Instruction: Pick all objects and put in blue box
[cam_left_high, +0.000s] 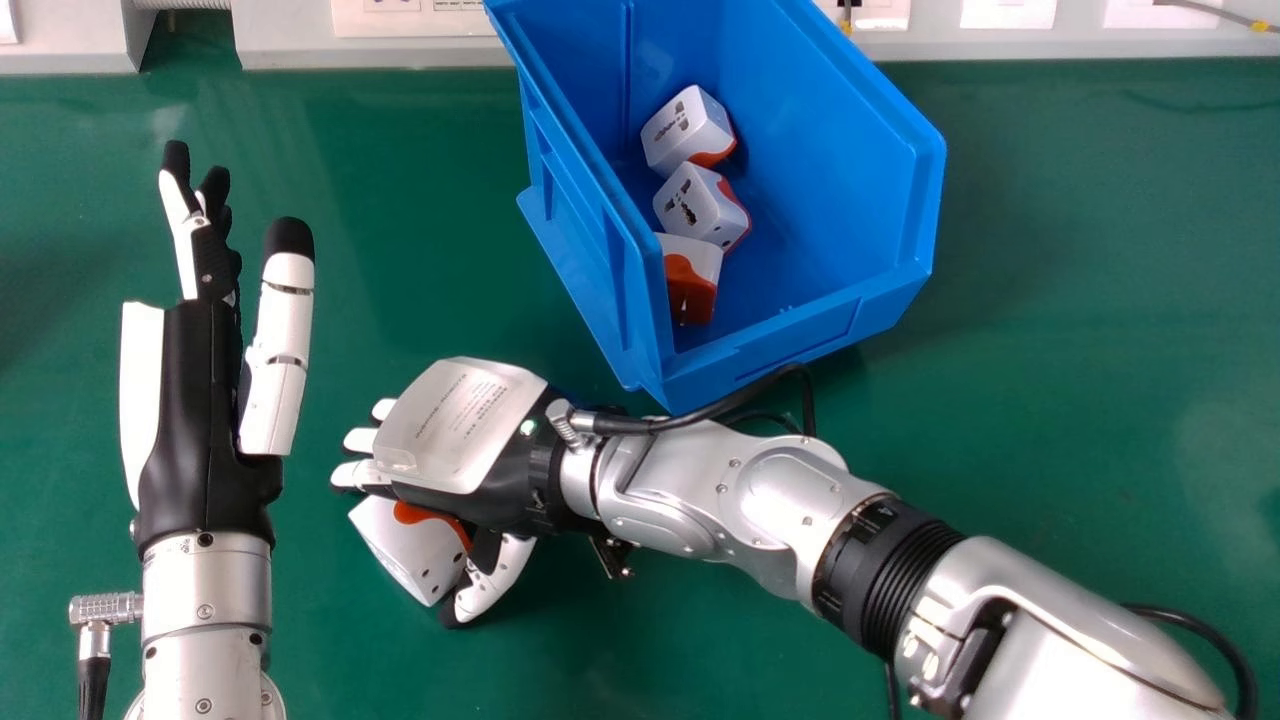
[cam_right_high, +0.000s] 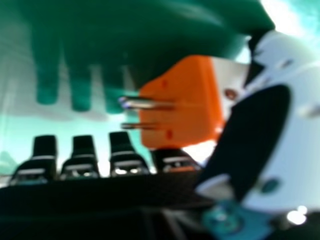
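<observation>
In the head view my right hand (cam_left_high: 460, 430) is left of centre, palm down, its fingers and thumb open about a white and orange adapter (cam_left_high: 410, 548) at the green table. The right hand view has the adapter's orange pronged face (cam_right_high: 182, 102) between the fingers and the thumb of my right hand (cam_right_high: 250, 145). Three more adapters (cam_left_high: 690, 130) lie inside the blue box (cam_left_high: 800, 350). My left hand (cam_left_high: 205, 400) is held still at the left, fingers straight and thumb raised.
The box stands at the back, right of centre, its near wall behind my right forearm. Black cables loop over the right wrist and forearm. A grey ledge with sockets (cam_left_high: 420, 18) runs along the table's (cam_left_high: 1080, 400) back edge.
</observation>
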